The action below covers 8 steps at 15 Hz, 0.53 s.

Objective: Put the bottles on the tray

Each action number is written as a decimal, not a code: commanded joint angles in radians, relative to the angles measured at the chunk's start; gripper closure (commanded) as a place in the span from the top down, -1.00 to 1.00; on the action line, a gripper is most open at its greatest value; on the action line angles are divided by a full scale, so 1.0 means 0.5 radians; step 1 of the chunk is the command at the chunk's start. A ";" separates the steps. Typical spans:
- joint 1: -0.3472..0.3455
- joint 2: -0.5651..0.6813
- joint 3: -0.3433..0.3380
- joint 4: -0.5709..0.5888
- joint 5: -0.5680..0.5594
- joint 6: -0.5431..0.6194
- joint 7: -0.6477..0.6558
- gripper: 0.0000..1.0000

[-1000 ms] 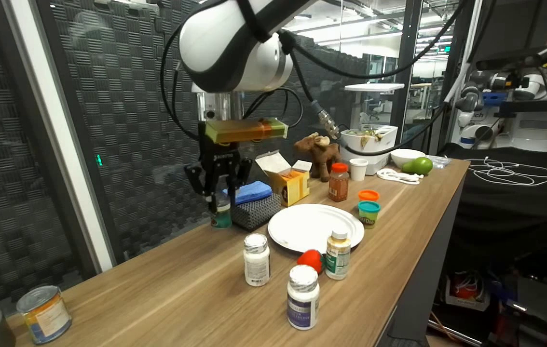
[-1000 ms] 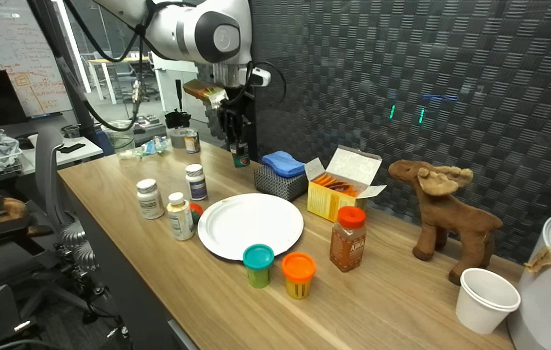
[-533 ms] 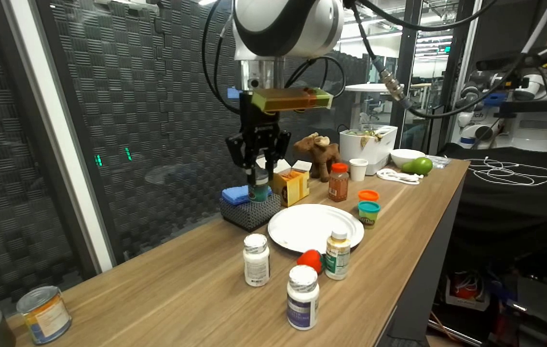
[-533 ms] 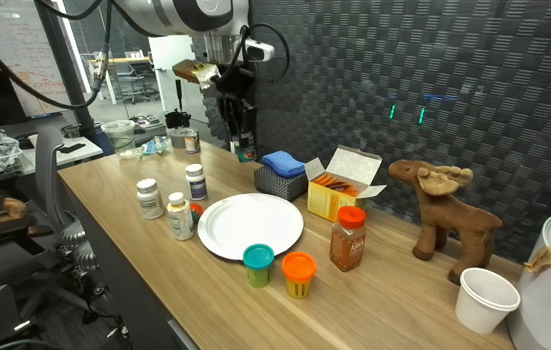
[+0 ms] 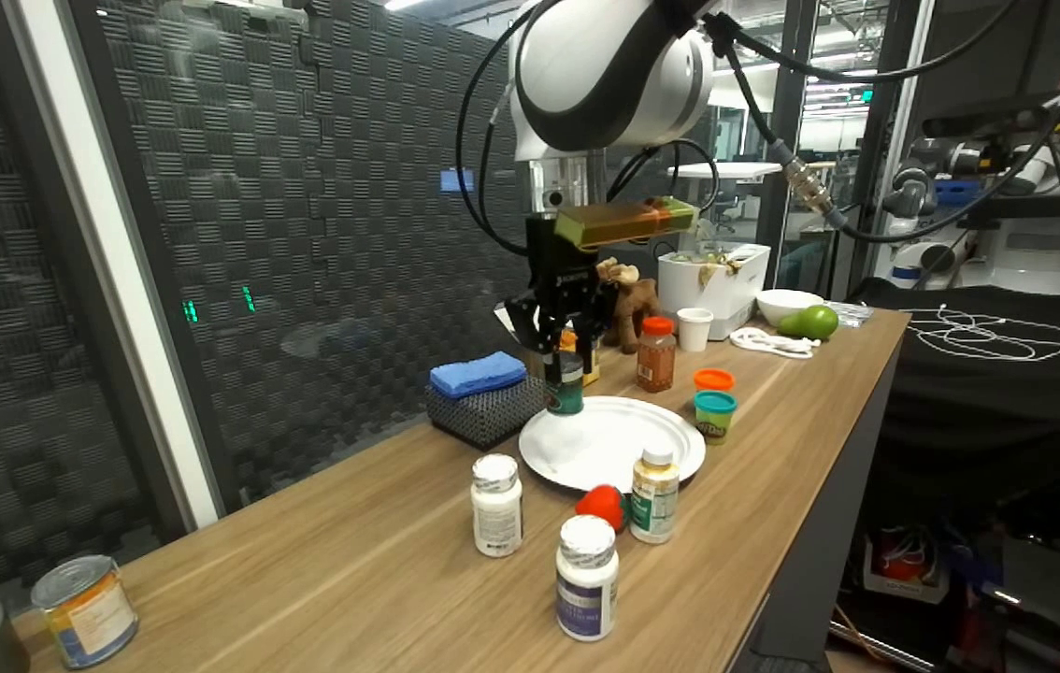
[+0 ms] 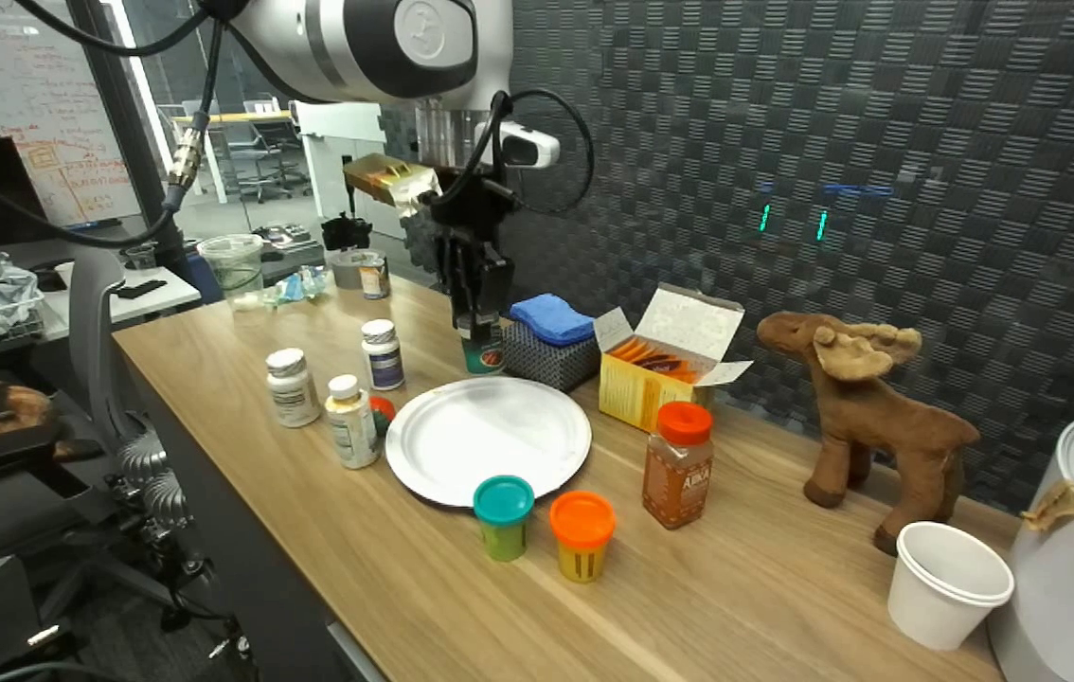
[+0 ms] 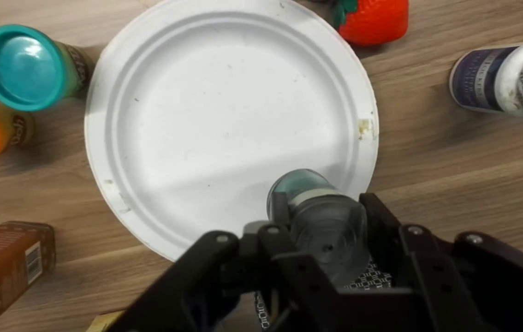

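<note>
Your gripper (image 7: 325,207) grasps the dark green bottle (image 7: 302,182) by its greyish top: in the wrist view the jaws stand against both sides of it, parted only by its width. You have the bottle roughly upright at the rim of the white tray (image 7: 224,115), on the side nearest the dark wall (image 6: 840,123); you cannot tell whether its base touches.

Room is tightest on that side. The patterned block (image 6: 551,365), topped by the blue cloth (image 6: 552,319), sits just beside the bottle, contact unclear, with the yellow box (image 6: 641,398) near it.

Your open room is across the tray, where the white middle spreads bare. Around its rim you have the strawberry (image 7: 374,20), the green-labelled bottle (image 5: 655,500) and the teal-lidded tub (image 6: 504,521), all just beside it; the orange-lidded tub (image 6: 582,540) stands next to the teal one, the red-capped jar (image 6: 679,483) apart from the rim. One white bottle (image 7: 480,78) is near the tray; a second white bottle (image 5: 586,584) sits farther out, toward the edge of the table (image 6: 338,549). Between those bottles and the tin can (image 5: 89,617) runs a broad stretch of wood.
</note>
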 commanded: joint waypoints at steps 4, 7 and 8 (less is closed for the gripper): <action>-0.102 0.120 0.012 0.140 0.049 -0.052 -0.204 -0.65; -0.130 0.212 0.017 0.213 0.072 -0.090 -0.267 -0.65; -0.138 0.249 0.021 0.250 0.088 -0.106 -0.288 -0.65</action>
